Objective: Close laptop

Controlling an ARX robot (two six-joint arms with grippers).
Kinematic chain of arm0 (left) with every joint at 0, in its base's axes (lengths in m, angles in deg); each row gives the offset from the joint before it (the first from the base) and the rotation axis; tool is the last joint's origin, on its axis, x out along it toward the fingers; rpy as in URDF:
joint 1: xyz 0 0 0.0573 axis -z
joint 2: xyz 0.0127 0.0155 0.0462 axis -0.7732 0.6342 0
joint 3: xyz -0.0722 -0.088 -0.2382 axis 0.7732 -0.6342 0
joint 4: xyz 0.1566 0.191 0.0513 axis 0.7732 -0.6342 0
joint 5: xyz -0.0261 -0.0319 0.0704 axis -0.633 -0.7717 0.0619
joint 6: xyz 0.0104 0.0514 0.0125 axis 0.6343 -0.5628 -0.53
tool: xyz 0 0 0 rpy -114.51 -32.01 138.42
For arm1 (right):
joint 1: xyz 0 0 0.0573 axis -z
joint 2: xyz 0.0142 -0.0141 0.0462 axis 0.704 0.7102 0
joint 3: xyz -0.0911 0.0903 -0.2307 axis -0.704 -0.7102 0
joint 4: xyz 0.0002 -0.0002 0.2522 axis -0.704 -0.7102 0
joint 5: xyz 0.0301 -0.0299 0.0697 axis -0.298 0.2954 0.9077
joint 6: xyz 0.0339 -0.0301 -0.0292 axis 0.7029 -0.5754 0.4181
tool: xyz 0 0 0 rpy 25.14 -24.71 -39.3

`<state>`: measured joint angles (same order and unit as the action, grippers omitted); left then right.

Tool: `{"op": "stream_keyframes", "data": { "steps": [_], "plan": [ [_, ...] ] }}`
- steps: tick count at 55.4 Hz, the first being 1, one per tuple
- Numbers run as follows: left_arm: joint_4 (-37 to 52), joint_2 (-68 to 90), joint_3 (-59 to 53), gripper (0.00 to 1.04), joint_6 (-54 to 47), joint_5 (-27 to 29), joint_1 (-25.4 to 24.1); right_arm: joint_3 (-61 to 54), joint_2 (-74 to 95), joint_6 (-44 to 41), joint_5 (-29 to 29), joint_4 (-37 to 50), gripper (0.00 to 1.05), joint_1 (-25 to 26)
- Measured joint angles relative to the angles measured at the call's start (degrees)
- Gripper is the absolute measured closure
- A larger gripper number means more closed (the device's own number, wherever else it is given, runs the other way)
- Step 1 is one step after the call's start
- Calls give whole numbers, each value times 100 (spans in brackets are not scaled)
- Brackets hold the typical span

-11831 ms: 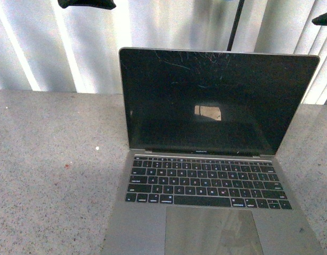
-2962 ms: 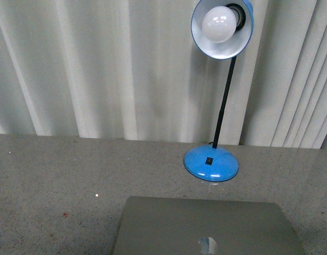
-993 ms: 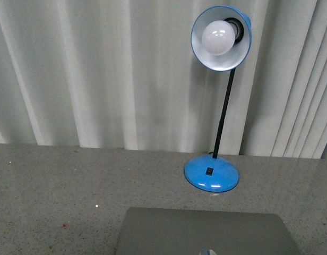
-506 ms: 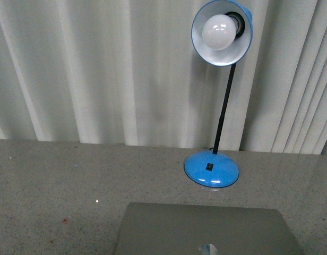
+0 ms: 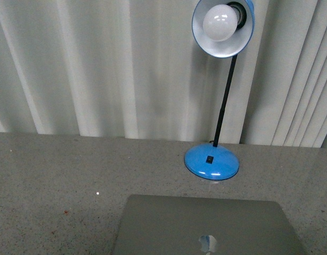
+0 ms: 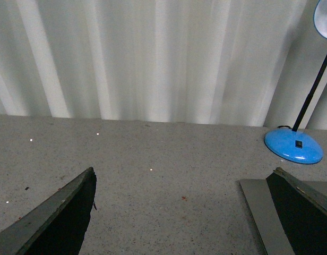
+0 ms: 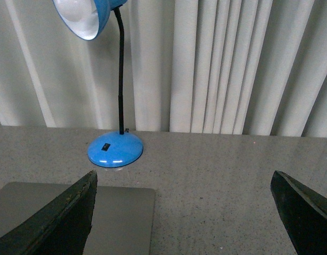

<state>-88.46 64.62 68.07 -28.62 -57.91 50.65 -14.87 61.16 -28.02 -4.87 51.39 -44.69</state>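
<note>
Even soft light, pics sharp, w/o glare.

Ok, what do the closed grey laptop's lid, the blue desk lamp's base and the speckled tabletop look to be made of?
The thin grey laptop: its lid looks like matte brushed metal, probably aluminium, with a mirror-shiny logo inlay. The blue desk lamp: its base is glossy, with bright highlights, either painted metal or plastic; the look leaves that open. The speckled grey tabletop looks like polished stone or a composite, with fine flecks and faint reflections.

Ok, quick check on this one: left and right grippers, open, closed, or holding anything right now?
Left gripper: open, holding nothing.
Right gripper: open, holding nothing.
The thin grey-silver metal laptop lies closed, neither gripper touching it.
</note>
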Motion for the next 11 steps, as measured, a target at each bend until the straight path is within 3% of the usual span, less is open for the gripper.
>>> {"op": "stream_keyframes", "data": {
  "steps": [11],
  "plan": [
    [0, 0, 0, 7, 0, 0, 0, 0, 0, -2, 0, 0, 7, 0]
  ]
}}
